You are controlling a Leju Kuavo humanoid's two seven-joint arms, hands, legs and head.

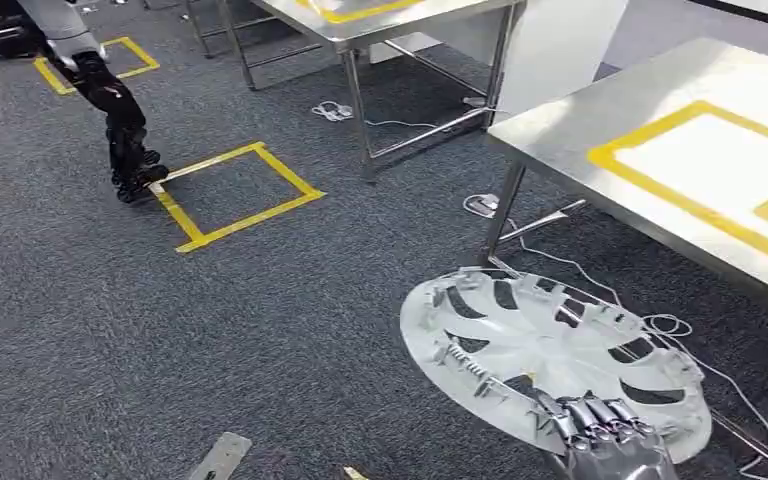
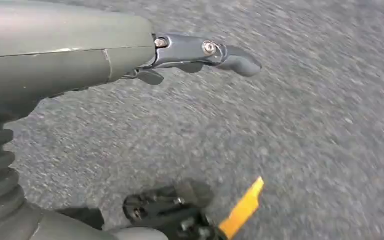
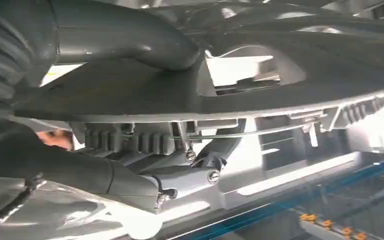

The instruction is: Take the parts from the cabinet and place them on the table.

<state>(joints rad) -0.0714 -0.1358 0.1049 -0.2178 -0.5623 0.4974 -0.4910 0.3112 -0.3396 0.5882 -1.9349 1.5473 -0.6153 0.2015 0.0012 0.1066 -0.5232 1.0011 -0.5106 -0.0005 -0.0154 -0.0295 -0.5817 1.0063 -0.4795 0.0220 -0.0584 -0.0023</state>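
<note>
At about ten o'clock in the head view the black leg of another robot stands on the grey carpet (image 1: 110, 340), and its foot rests at a corner of a yellow tape square (image 1: 235, 195) laid on the floor. From there I cannot see my left hand. In the left wrist view one finger (image 2: 230, 56) reaches straight out over the blurred carpet with nothing against it, so the hand looks released and idle, probably kept low and to the side to stay out of the way during the carry.

Towards twelve o'clock stands a steel table (image 1: 400, 20) marked with yellow tape, cables trailing between its legs.

At five o'clock the task's part, a silver wheel cover (image 1: 550, 355), is held above the floor with its ribbed, clipped inner face turned up. The right hand (image 1: 600, 435) clasps its near rim, fingers (image 1: 585, 415) curled over the edge; the right wrist view shows the thumb above and a finger (image 3: 180, 182) below the rim, a pinch that keeps the wide disc nearly flat, which I judge suits sliding it onto a top.

At two o'clock is the nearer steel table (image 1: 580, 125), with a yellow tape rectangle (image 1: 700, 160) that seems the intended spot. The cover is not yet on it. No containers are visible.
</note>
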